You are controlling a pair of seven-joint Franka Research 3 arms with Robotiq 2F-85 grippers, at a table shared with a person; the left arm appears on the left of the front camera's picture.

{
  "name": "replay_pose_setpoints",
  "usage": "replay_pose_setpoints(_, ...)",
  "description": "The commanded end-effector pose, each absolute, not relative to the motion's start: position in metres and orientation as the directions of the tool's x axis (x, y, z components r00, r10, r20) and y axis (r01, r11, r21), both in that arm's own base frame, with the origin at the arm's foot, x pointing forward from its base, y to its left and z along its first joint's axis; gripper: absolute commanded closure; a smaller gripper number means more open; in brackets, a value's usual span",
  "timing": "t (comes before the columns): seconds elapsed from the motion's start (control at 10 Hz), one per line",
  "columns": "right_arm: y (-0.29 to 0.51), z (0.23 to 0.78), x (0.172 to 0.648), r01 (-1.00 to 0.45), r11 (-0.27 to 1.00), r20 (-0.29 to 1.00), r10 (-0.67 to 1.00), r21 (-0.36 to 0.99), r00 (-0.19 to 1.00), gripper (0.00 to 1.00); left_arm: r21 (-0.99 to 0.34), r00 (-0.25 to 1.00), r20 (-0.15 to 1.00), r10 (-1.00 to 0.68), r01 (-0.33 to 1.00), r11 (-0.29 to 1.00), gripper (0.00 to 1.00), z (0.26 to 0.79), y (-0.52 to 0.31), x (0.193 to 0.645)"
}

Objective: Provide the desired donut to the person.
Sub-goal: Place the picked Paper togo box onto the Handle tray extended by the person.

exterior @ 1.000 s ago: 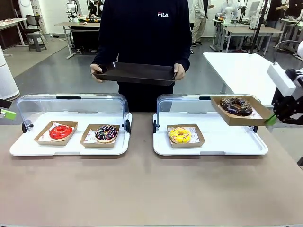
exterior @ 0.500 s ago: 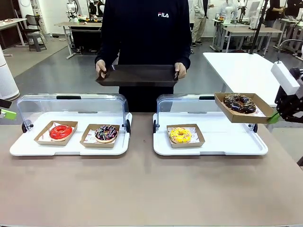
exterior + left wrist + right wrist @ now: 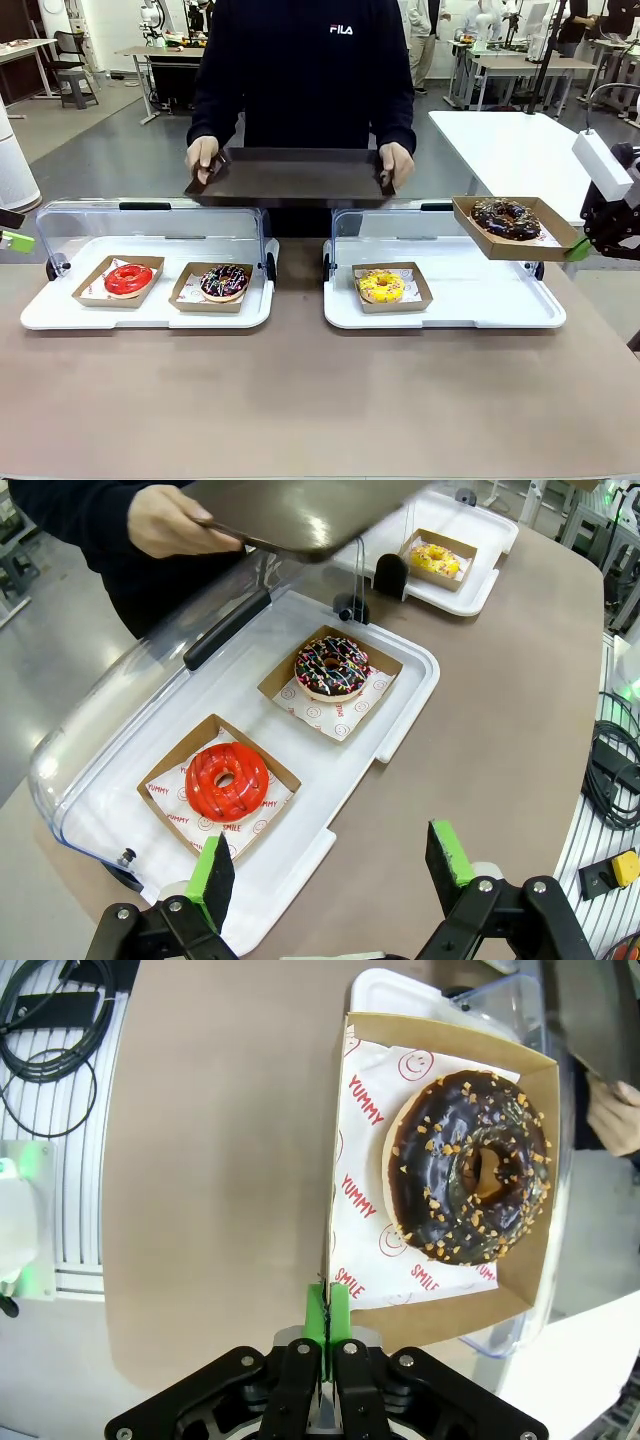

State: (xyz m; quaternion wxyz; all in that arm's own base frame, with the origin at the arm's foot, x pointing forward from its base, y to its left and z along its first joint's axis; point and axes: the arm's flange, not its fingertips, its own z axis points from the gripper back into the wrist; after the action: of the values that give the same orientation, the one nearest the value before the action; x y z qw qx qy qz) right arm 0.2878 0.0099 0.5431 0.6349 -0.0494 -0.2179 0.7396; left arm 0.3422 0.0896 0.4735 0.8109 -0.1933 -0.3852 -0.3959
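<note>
Over tabletop (image 3: 300, 400), right gripper (image 3: 327, 1305), pinching the chocolate donut (image 3: 505, 218) by its box (image 3: 505, 248), should carry it level to the person (image 3: 300, 80) and their tray (image 3: 290, 180); left gripper (image 3: 330, 855) gapes wide

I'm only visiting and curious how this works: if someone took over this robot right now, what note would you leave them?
The right claw is shut on the edge of the cardboard box holding the chocolate nut donut, lifted above the right display tray.
The left claw is open and empty, near the red donut in the left display tray.
The person holds a dark tray out with both hands.
Done: donut picked up.
Left: set the box on the person's tray, then let go.
</note>
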Motion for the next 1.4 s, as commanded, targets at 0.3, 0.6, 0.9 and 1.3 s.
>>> replay_pose_setpoints(0.3,0.01,0.543,0.29,-0.915,-0.09,0.193,0.965,-0.393,-0.177,1.0,-0.005,0.373,0.79,-0.486,0.797,0.604,0.0,0.472,0.091,0.343)
replay_pose_setpoints(0.6,0.01,0.543,0.29,-0.915,-0.09,0.193,0.965,-0.393,-0.177,1.0,-0.005,0.373,0.79,-0.486,0.797,0.604,0.0,0.472,0.091,0.343)
replay_pose_setpoints(0.9,0.01,0.543,0.29,-0.915,-0.09,0.193,0.965,-0.393,-0.177,1.0,-0.005,0.373,0.79,-0.486,0.797,0.604,0.0,0.472,0.091,0.343)
replay_pose_setpoints(1.3,0.119,0.639,0.323,-0.946,-0.11,0.134,0.979,-0.306,-0.157,0.99,-0.005,0.373,0.79,-0.486,0.797,0.604,0.0,0.472,0.091,0.343)
